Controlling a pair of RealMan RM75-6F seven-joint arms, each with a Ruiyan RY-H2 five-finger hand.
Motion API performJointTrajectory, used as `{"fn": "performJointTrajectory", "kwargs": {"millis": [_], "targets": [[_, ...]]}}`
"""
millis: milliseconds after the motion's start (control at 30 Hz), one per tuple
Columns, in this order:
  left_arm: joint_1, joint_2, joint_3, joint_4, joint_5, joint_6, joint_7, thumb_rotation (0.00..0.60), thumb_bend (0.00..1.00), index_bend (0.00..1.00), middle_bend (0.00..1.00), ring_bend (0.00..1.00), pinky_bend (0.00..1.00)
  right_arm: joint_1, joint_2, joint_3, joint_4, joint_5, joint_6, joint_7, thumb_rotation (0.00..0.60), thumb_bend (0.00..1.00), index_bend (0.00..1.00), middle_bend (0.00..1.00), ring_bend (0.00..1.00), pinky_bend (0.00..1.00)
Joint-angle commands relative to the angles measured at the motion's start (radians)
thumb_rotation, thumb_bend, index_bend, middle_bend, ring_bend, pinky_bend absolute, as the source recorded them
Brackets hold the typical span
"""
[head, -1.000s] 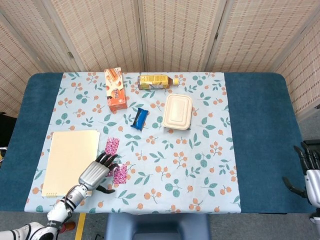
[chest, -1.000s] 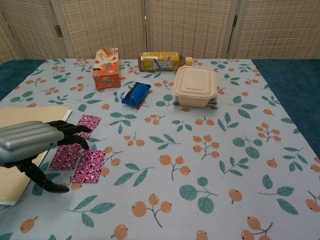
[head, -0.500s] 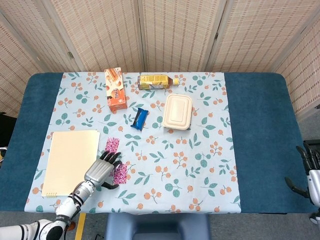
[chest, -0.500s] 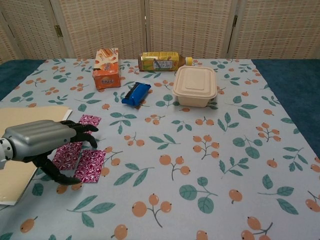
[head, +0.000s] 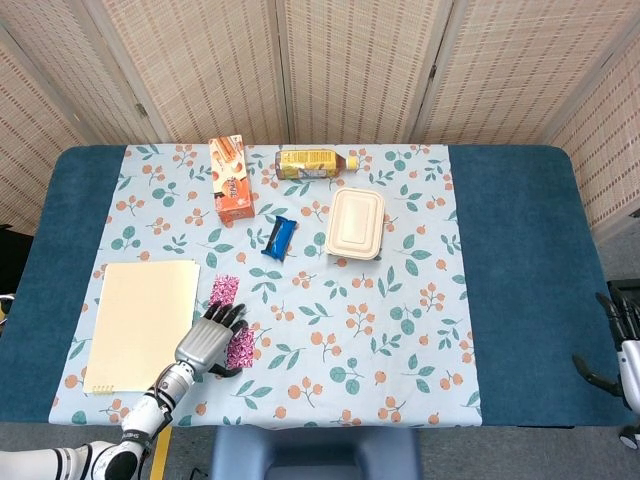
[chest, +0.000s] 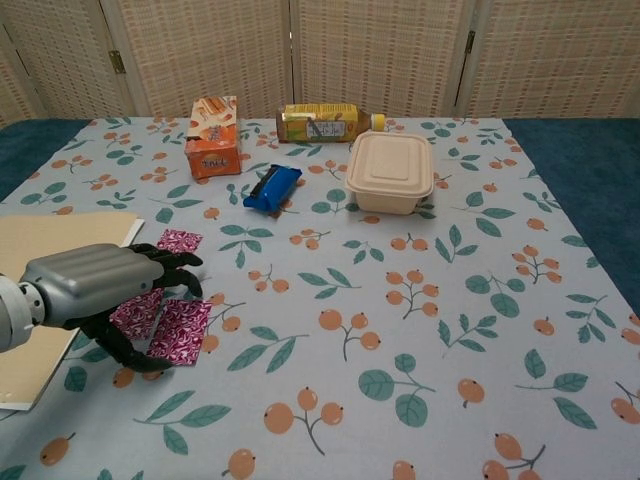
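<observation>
Head view: the left hand (head: 208, 343) sits low over the pink sachets (head: 240, 350) near the front edge of the bench (head: 520, 300), fingers spread and curled down, fingertips reaching onto the middle sachet. Nothing is lifted; the hand holds nothing that I can see. One sachet (head: 223, 291) lies just beyond the fingers, another just beside the thumb side. The cream folder (head: 140, 320) lies right alongside on the hand's outer side. The right hand (head: 625, 345) is parked off the right bench edge, fingers apart, well away from everything. Further back lie the blue bar (head: 280, 238), the lidded box (head: 356, 223), the orange carton (head: 231, 179) and the bottle (head: 314, 164).

Chest view: the left hand (chest: 100, 285) shows closer, grey back up, dark fingers (chest: 165, 262) arched over the sachets (chest: 180, 330), thumb hooked low near the front one. Fingertips appear to touch the flat packets, but no pinch is closed. The folder (chest: 40, 240) edge is just beside the palm. The right hand is out of frame here.

My read: this is the reach-and-settle step of a pick on one sachet. Next calls for a fine pinch: thumb and a fingertip getting under a thin flat edge, without dragging the neighbouring packets or catching the cloth (chest: 400, 300).
</observation>
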Motion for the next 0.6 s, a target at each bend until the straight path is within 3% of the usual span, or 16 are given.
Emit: {"fn": "performJointTrajectory", "kwargs": {"millis": [33,600], "targets": [[0.002,-0.002,0.008,0.0,0.002,0.007,0.003,0.411,0.25,0.19,0.0,0.0,0.0,0.0,0.0,0.0,0.0,0.0,0.0,0.0,0.6,0.28,0.0,0.0,0.0,0.0],[0.005,-0.03,0.023,0.032,0.008,0.033,0.006,0.413,0.25,0.2,0.0,0.0,0.0,-0.005,-0.002,-0.002,0.005,0.002,0.0,0.004,0.6,0.28,0.0,0.0,0.0,0.0]]}}
